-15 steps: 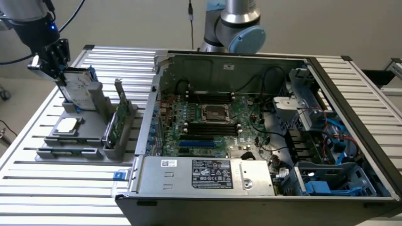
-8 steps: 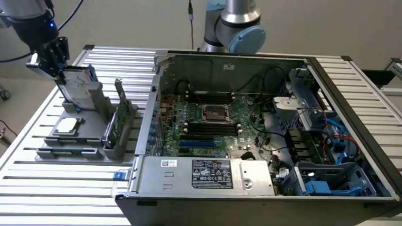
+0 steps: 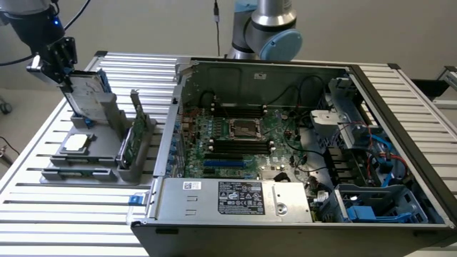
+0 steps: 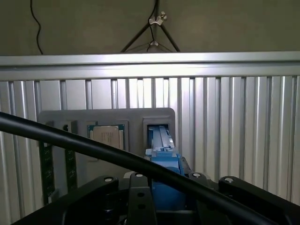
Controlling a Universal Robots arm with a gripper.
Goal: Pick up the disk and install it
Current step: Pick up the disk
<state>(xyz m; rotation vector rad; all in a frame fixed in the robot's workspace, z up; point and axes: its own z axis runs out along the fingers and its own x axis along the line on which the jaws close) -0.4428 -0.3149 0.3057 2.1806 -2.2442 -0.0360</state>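
My black gripper (image 3: 64, 75) grips the upright silver, blue-framed rectangular hard disk (image 3: 87, 97) by its top edge, and I judge it rigid, weighty, shock-sensitive.

Disk (image 3: 87, 99) — silver, blue-framed — upright, slightly tilted, lower edge apparently in gray stand (image 3: 107, 140) slot.

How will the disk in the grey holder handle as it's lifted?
The disk looks like a rigid, blue-framed metal slab, so it is likely stiff and heavy for its size. Standing upright in the grey holder, gripped at its top by the gripper, it may swing or bind.
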